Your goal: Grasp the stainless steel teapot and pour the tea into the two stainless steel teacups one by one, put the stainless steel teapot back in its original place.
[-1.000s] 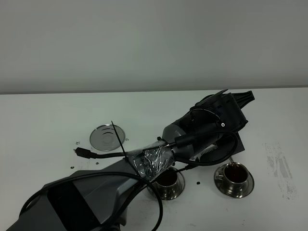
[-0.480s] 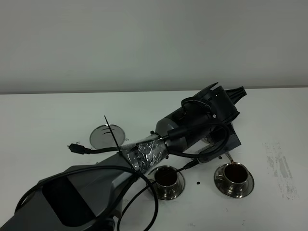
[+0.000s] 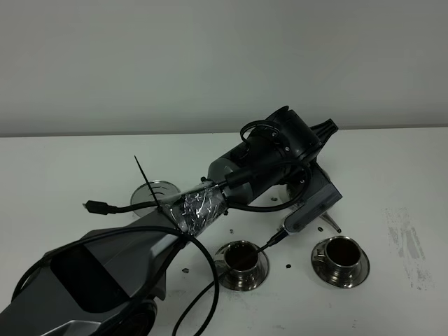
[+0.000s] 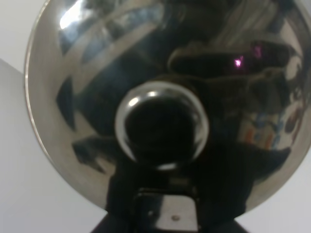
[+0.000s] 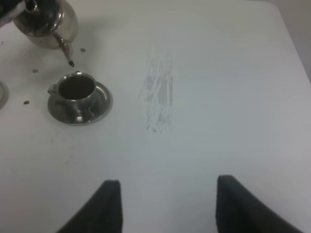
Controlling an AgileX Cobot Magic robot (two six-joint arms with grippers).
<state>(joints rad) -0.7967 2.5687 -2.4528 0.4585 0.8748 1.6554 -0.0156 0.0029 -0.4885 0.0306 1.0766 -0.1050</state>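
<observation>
exterior view: the left arm (image 3: 245,178) runs from the lower left of the frame up to right of centre, with a foil-wrapped section midway. the left pincer (image 3: 311,206) sits right of centre, above the lower-right teacup (image 3: 341,253) in the frame. it is closed and clamped on the stainless steel teapot (image 5: 46,24); the contact at the handle is hidden by the arm.

teapot: held off the table (image 3: 63,182) and largely hidden behind the pincer in the exterior view. the right wrist view shows it tilted, with the thin spout (image 5: 65,51) pointing down. the spout tip is just beside the rim of the lower-right teacup and apart from it. the left wrist view is filled by the domed lid, with the knob (image 4: 160,127) in the middle.

teacups: the lower-right teacup and the lower-centre teacup (image 3: 241,257) stand upright and apart from each other. each is on its own round saucer (image 5: 99,104). both hold dark tea (image 5: 75,87).

other: a round steel disc (image 3: 166,187) lies left of centre, partly behind the arm. small dark specks (image 3: 288,265) dot the table between the cups. a smudged grey patch (image 3: 406,241) marks the table at the right of the frame.

right pincer (image 5: 170,208): seen only in its own wrist view. its two dark fingers are apart, with only table showing between them.
</observation>
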